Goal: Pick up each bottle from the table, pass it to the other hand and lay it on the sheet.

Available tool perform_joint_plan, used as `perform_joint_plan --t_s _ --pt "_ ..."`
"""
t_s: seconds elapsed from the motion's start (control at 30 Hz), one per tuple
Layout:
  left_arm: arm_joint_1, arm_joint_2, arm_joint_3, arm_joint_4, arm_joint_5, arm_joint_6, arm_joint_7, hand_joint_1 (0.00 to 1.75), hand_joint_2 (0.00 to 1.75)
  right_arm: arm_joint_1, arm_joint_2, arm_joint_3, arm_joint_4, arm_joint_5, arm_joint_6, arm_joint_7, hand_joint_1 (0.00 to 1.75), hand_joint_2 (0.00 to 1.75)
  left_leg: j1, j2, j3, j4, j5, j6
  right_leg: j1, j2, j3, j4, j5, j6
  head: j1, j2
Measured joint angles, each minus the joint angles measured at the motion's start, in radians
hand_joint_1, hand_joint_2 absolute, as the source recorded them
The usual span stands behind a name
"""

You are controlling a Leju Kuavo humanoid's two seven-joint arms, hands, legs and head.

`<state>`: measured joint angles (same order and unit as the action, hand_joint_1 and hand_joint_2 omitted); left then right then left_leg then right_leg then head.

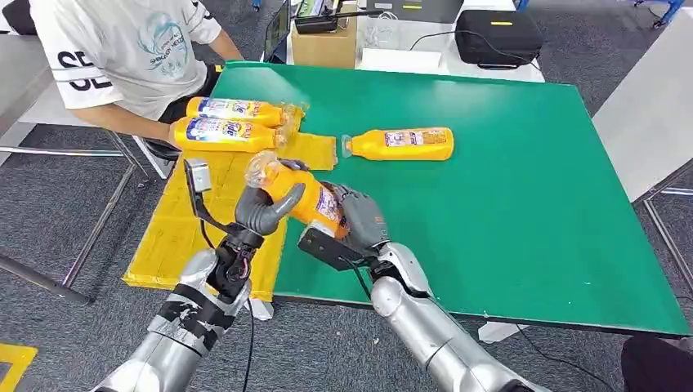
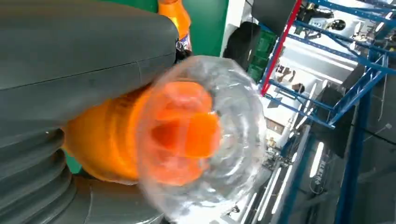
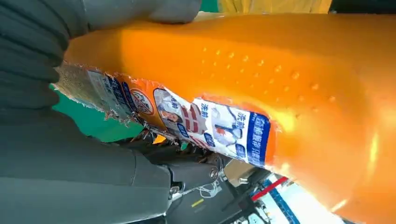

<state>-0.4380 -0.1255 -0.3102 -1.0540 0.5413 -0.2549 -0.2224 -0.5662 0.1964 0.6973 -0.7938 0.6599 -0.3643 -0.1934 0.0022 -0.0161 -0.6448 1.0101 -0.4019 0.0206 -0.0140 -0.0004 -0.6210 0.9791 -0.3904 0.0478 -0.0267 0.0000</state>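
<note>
An orange bottle with a clear cap hangs tilted over the front left of the green table. My left hand grips its neck end, and my right hand holds its base end. The left wrist view looks at the clear cap with grey fingers wrapped round the body. In the right wrist view the labelled bottle lies against my right hand. Another orange bottle lies on the green table. Two bottles lie on the yellow sheet.
A person in a white T-shirt sits at the far left corner, close to the sheet. A cardboard box and a black case stand beyond the table's far edge. A white table stands at the right.
</note>
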Motion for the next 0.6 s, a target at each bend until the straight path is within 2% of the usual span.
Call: perform_joint_plan --t_s 0.03,0.2,0.4,0.6 --pt "0.0 0.0 0.002 0.0 0.003 0.0 0.0 1.75 1.75 0.0 0.0 0.0 0.0 0.0 0.0 0.0 0.0 1.75 0.0 0.0 0.0 0.0 0.0 0.0 0.0 0.0 0.0 0.0 0.0 0.0 0.0 0.0" --pt "0.0 0.0 0.005 0.0 0.0 0.046 -0.014 1.75 1.75 0.002 0.001 -0.007 -0.001 -0.036 -0.017 -0.001 0.0 1.75 0.0 0.0 0.0 0.0 0.0 0.0 0.0 0.0 0.0 0.0 0.0 0.0 0.0 0.0" --pt "-0.012 0.021 0.032 0.004 -0.321 0.382 -0.17 1.75 1.75 0.065 -0.008 -0.087 -0.119 -0.153 -0.103 -0.023 0.0 1.75 0.0 0.001 0.0 0.0 0.0 0.0 0.0 0.0 -0.001 0.0 0.0 0.0 0.0 0.0" --pt "-0.052 0.054 0.057 0.046 -0.651 0.621 -0.222 1.75 1.75 0.167 -0.032 -0.172 -0.323 -0.207 -0.105 -0.041 0.0 1.75 0.0 0.0 0.0 0.0 0.0 0.0 0.0 0.0 -0.001 0.0 0.0 0.0 0.0 0.0"
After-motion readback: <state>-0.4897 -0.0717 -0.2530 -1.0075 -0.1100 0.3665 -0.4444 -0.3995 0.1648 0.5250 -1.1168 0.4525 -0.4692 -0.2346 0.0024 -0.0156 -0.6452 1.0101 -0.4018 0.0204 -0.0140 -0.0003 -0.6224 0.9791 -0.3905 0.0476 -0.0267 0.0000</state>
